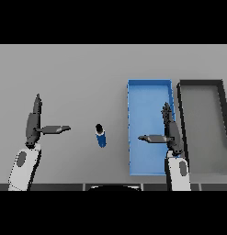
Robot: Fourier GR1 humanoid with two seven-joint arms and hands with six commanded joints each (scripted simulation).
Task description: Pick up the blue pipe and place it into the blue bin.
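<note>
At the left of the scene, the robot's left hand (34, 124) hangs over the grey table (78, 73); its fingers are straight and pointing away, its thumb stuck out to the right, holding nothing. Right of it, near the middle, the blue pipe (101, 135) stands alone on the table, a short blue piece with a dark cap; neither hand touches it. Further right lies the blue bin (149, 85), a long open tray running from near to far; the right hand (171, 133) hovers over its right edge, fingers spread straight and thumb pointing left, also empty. At the far right, just beside the blue bin, sits a dark-rimmed grey bin (202, 82).

The pickup seems not yet begun; the next move likely calls for one hand to reach the pipe and close round it, then carry it right, over the bin's wall.

The table is plain, flat grey; nothing of the room beyond it shows.
</note>
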